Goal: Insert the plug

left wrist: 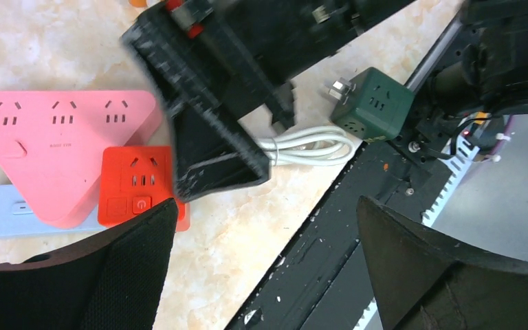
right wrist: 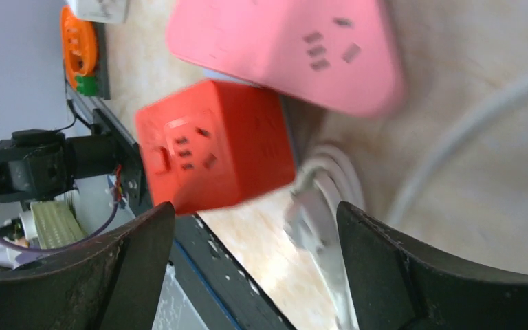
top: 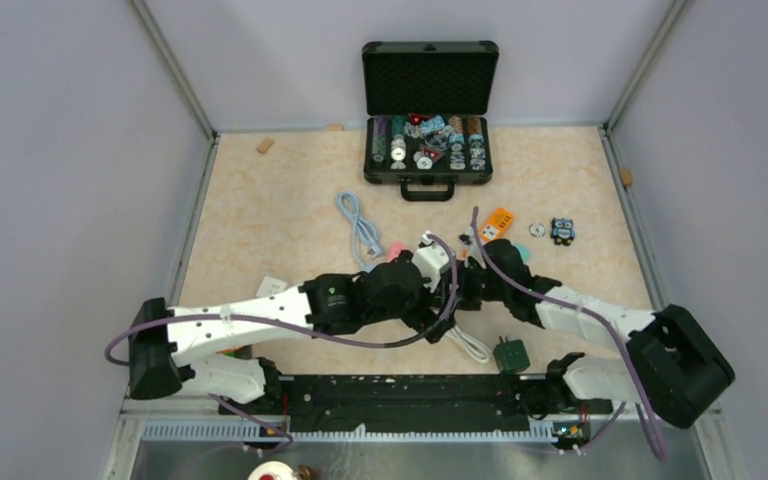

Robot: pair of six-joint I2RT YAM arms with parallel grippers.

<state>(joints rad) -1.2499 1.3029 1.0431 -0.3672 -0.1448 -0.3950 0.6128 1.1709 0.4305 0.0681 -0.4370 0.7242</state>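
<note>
Your right hand is spread, left hand too — plug looks light, so pinch its hard body, not the floppy cord.

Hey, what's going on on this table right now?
The left gripper and the right gripper hover close together over the middle of the table, both open and empty. Under them lie a pink strip and a red cube beside it. A green cube with bare prongs and a coiled white cable lie nearer the bases. No plug is gripped yet.
</note>
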